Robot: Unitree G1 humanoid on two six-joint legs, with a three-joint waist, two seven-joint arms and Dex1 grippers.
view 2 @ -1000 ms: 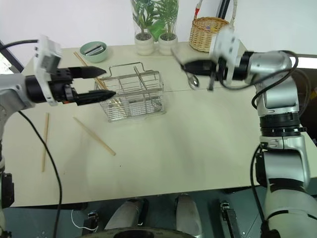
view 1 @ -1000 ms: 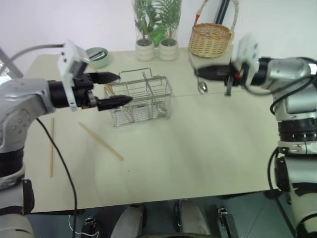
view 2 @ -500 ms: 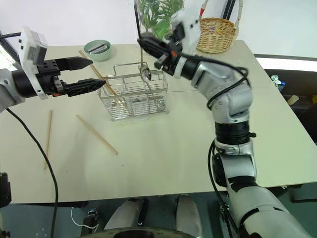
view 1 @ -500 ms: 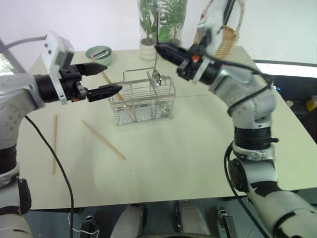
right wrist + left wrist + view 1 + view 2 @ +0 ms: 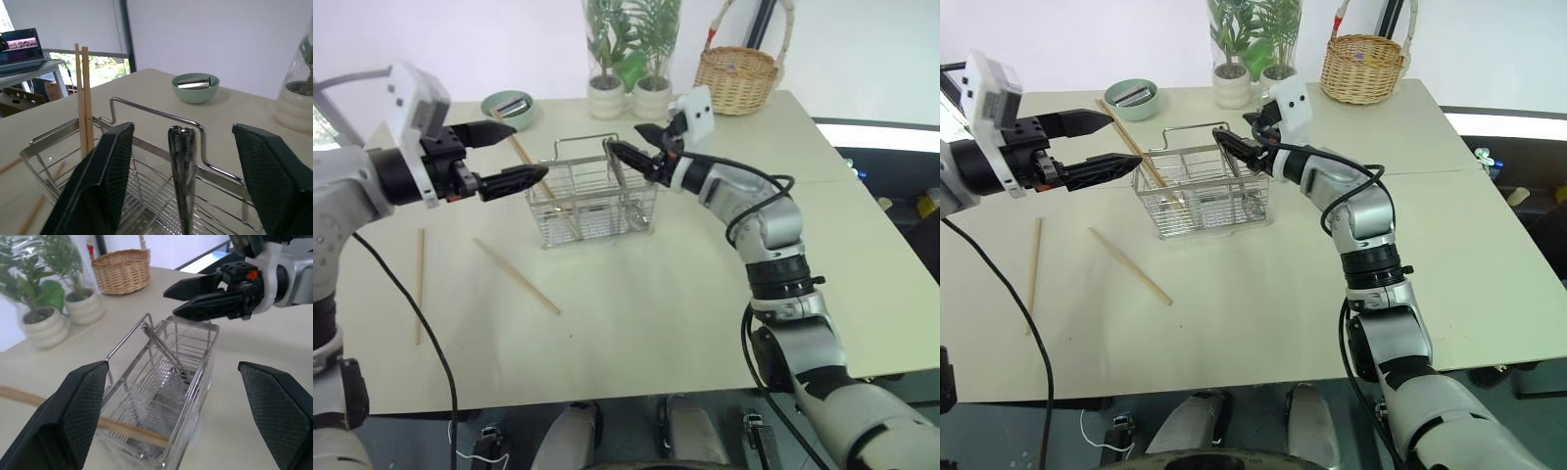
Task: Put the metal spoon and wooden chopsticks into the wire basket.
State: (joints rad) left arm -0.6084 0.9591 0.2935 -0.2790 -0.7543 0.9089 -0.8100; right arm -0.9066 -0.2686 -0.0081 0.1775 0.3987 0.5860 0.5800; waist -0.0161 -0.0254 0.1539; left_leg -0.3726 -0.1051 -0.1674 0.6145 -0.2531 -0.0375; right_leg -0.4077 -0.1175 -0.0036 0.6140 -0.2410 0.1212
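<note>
The wire basket (image 5: 579,211) stands on the table's far middle. The metal spoon (image 5: 164,350) leans inside it with its handle (image 5: 182,161) up. My right gripper (image 5: 625,139) hovers just above the basket's right end, open, its fingers on either side of the handle without touching it. Two wooden chopsticks (image 5: 83,98) lean in the basket's left end and stick out over the rim. One more chopstick (image 5: 516,277) lies on the table in front of the basket, another (image 5: 419,284) further left. My left gripper (image 5: 530,150) hangs open and empty beside the basket's left end.
A wicker basket (image 5: 736,78) with a tall handle, two potted plants (image 5: 628,96) and a green bowl (image 5: 507,106) stand along the table's far edge. Bare tabletop stretches in front of and to the right of the wire basket.
My right gripper swung in from the right, lowered the spoon into the wire basket and opened, so the spoon now stands free. The left gripper drew back a little to the left.
</note>
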